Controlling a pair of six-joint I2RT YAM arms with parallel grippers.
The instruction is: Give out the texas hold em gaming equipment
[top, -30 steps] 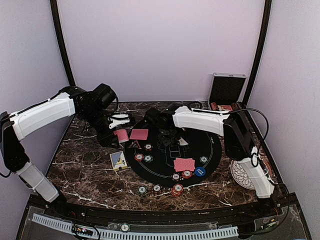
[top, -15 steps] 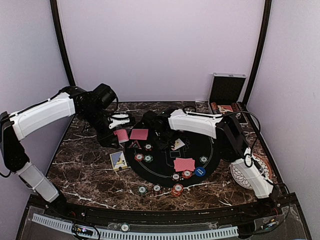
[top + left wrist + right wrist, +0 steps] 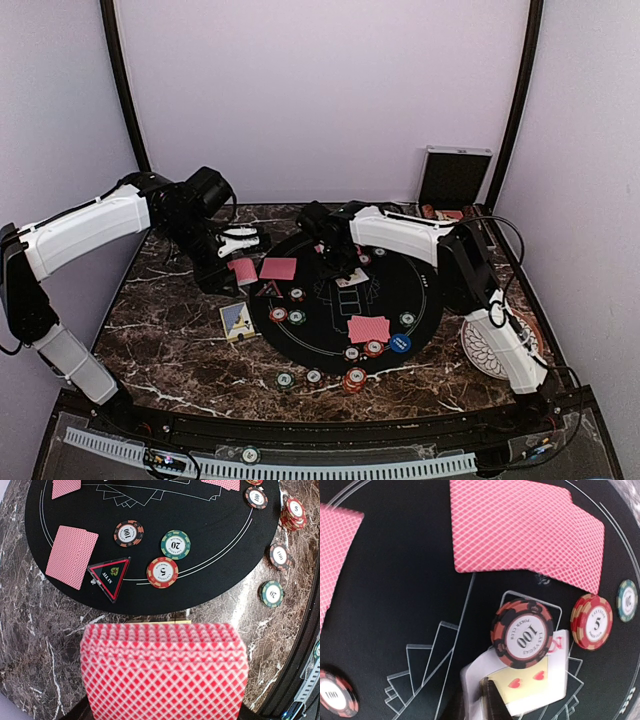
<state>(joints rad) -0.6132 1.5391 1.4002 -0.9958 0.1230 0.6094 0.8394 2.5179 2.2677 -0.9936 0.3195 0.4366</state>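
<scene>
My left gripper (image 3: 235,258) is shut on a fanned deck of red-backed cards (image 3: 162,670) and holds it above the marble at the black mat's left edge; the deck hides its fingers. Beyond it on the mat lie a triangular marker (image 3: 110,575), a face-down pair of cards and 100 (image 3: 128,533), 20 (image 3: 175,544) and 5 (image 3: 162,572) chips. My right gripper (image 3: 489,702) is shut on a face-up hearts card (image 3: 540,682) over the mat's middle (image 3: 350,280). A 100 chip (image 3: 522,632) overlaps that card's far edge. Two red-backed cards (image 3: 512,527) lie beyond it.
Loose chips (image 3: 355,380) lie on the marble in front of the black mat (image 3: 425,290). A blue button (image 3: 400,343) and a red-backed pair (image 3: 368,328) lie on the mat's near part. A silver case (image 3: 455,178) stands back right. A white plate (image 3: 492,352) sits at the right.
My right gripper has moved toward the far side of the mat with the face-up card in it, and its elbow has swung. The left arm has not moved.
</scene>
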